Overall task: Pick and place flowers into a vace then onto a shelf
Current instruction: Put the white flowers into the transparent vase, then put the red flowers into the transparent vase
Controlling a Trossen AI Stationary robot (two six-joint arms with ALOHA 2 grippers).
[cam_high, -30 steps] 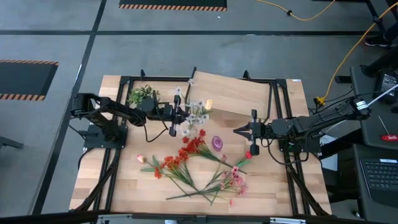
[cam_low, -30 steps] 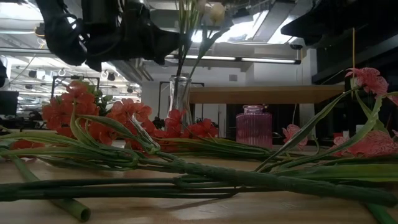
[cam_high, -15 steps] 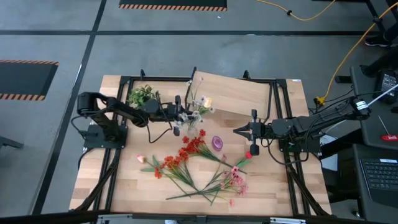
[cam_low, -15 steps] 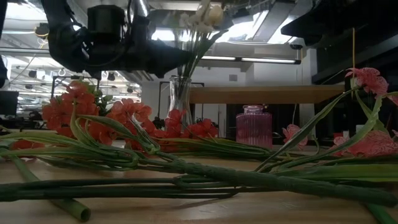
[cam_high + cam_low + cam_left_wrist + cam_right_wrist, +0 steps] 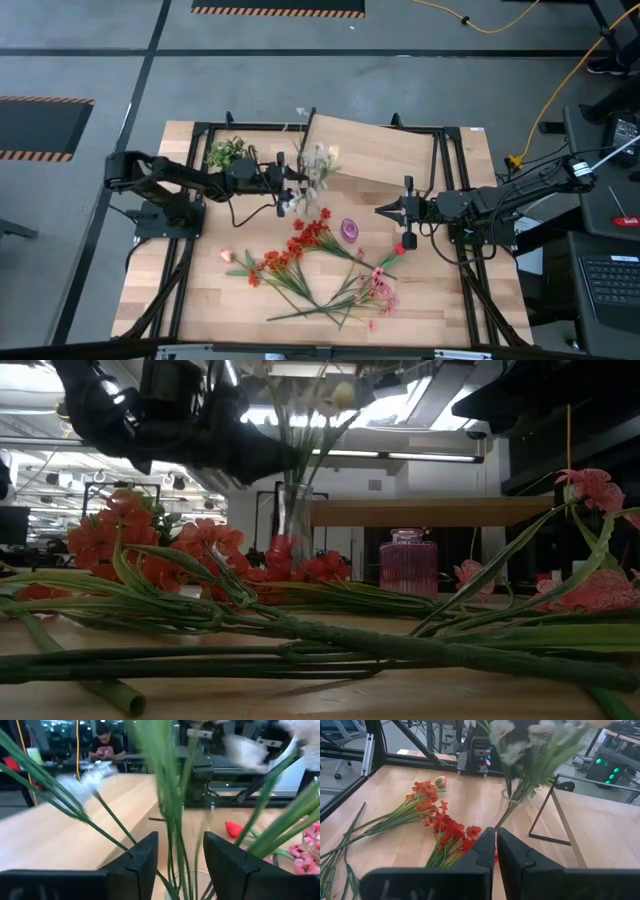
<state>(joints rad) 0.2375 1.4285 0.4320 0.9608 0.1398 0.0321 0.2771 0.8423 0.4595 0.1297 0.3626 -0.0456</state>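
A bunch of white flowers stands with its stalks in a clear glass vase on the table, just left of the shelf. My left gripper is open at the bunch. Its fingers stand on either side of the green stalks, above the vase's rim, with a gap on each side. My right gripper is shut and holds nothing, hovering right of the purple jar. Red flowers, orange ones and pink flowers lie loose on the tabletop.
A green leafy tuft lies at the far left. A pink bud lies near the left side, and a small red piece below my right gripper. Black frame rails run along both table sides. A person sits beyond the table.
My left gripper has opened and let go of the white flowers. The bunch was leaning toward the table's near side. It has swung more upright, its blooms gone toward the far edge, and its stalks now fan out in the vase.
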